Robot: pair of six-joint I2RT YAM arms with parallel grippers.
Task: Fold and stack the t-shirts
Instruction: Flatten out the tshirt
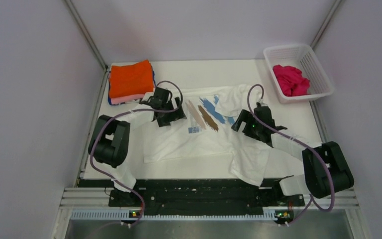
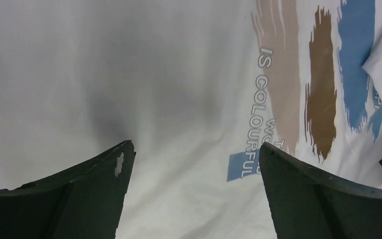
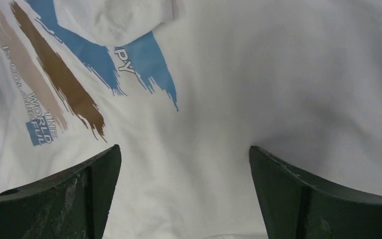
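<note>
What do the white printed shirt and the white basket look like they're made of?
The white printed shirt: probably soft matte knit cloth; it wrinkles and folds over itself. The white basket: likely rigid moulded plastic, faintly glossy, with thin open lattice walls holding their shape.

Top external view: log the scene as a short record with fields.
spread shirt: white printed t-shirt, unfolded, rumpled on its right side
stack: folded, orange t-shirt on top, far-left corner
basket: holds crumpled magenta t-shirt, far right
left tool: open, above white shirt
right tool: open, above white shirt
</note>
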